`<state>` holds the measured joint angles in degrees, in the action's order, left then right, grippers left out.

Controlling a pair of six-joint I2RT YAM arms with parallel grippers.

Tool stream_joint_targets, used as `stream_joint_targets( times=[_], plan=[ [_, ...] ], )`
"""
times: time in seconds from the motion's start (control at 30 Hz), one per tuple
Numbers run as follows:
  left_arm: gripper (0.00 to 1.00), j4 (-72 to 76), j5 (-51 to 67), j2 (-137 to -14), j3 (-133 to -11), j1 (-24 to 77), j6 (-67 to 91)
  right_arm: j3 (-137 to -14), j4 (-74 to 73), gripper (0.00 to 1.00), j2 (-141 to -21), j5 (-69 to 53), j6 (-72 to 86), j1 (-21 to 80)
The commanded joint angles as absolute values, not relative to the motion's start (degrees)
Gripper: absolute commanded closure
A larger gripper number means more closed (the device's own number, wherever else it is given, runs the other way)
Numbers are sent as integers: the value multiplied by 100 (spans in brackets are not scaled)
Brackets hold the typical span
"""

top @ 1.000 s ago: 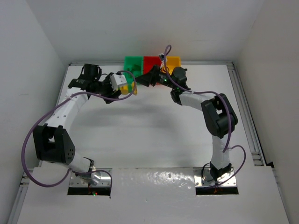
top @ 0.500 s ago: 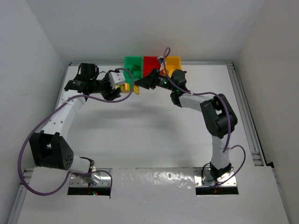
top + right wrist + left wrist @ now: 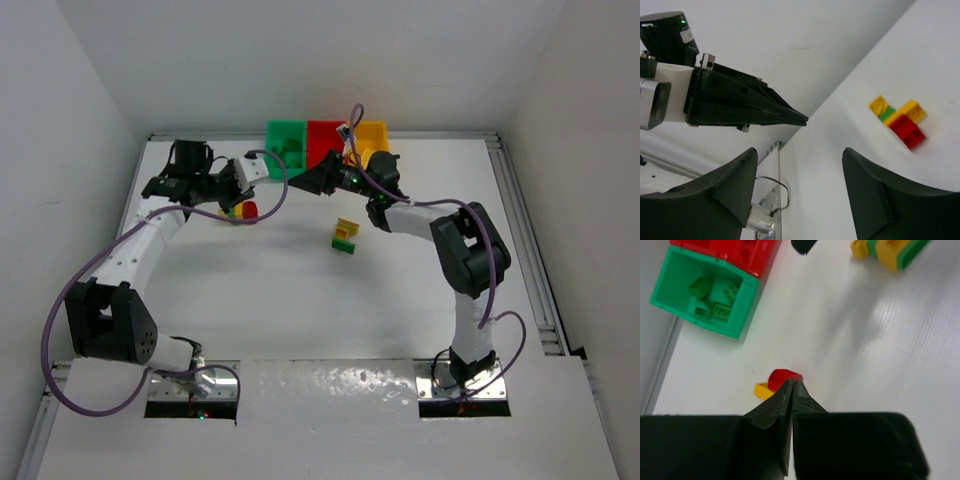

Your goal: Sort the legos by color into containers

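Three containers stand in a row at the back: green (image 3: 284,134), red (image 3: 322,133), yellow (image 3: 373,132). The green container (image 3: 705,292) holds green legos. A stuck-together cluster of yellow and green legos (image 3: 345,235) lies on the table mid-back. A red lego (image 3: 782,376) and a yellow lego (image 3: 762,390) lie just past my left gripper (image 3: 792,383), which is shut with nothing in it. My right gripper (image 3: 797,165) is open and empty, hovering in front of the containers, facing the left gripper (image 3: 802,120).
White walls close in the table on the left, back and right. A metal rail (image 3: 525,250) runs along the right edge. Purple cables loop round both arms. The right gripper's fingertip (image 3: 802,245) shows at the top of the left wrist view.
The lego clump held between the two grippers is gone from them; a cluster now lies on the table and red and yellow pieces lie by the left gripper. The left gripper has shut.
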<state>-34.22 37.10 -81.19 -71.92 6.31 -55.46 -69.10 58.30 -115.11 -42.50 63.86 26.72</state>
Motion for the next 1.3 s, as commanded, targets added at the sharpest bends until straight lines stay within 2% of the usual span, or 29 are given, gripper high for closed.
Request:
stream_joint_targets(
  times=[0.0, 0.07, 0.2, 0.27, 0.4, 0.43, 0.47, 0.57, 0.63, 0.73, 0.77, 0.9, 1.17, 1.27],
  plan=[
    [99, -3357, 3552, -8094, -6944, 677, -6029, -6820, 5162, 31, -10987, -4228, 5583, 2628],
    [91, -3305, 3314, -8243, -6960, 703, -5759, -6785, 4417, 30, -10759, -4079, 5066, 2558],
    [66, -3139, 3191, -8701, -7181, 764, -4915, -6697, 3790, 29, -10547, -3981, 4923, 2224],
    [58, -2919, 3024, -8780, -7146, 957, -4247, -6767, 2793, 30, -10381, -3781, 4477, 2040],
    [51, -2419, 2733, -9008, -7032, 1869, -3718, -6662, 1338, 27, -9924, -2928, 3850, 1697],
    [43, -2156, 2603, -9139, -6979, 2142, -3579, -6645, 875, 27, -9836, -2735, 3893, 1453],
    [40, -2153, 2602, -9219, -6996, 2145, -3534, -6662, 566, 27, -9818, -2673, 3894, 1311],
    [39, -2048, 2461, -9605, -7355, 2434, -3367, -6741, -726, 26, -9765, -2428, 2984, 967],
    [39, -2170, 2452, -9721, -7593, 2435, -3357, -6619, -1378, 22, -9703, -1541, 1910, 1063],
    [40, -2250, 2417, -9616, -7489, 2435, -3586, -6513, -1660, 19, -9703, -1283, 1023, 1230],
    [40, -2328, 2408, -9528, -7462, 2435, -3638, -6452, -1618, 15, -9703, -1283, 880, 1300],
    [39, -2540, 2312, -9404, -7357, 2426, -3788, -6477, -1363, 13, -9905, -1475, 326, 1749],
    [37, -2619, 2136, -8992, -7093, 2321, -3797, -6828, -1423, 17, -10581, -1389, -237, 1960],
    [37, -2724, 2110, -8895, -7093, 2250, -3832, -7145, -1757, 23, -10828, -1231, -387, 2030]
  ],
)
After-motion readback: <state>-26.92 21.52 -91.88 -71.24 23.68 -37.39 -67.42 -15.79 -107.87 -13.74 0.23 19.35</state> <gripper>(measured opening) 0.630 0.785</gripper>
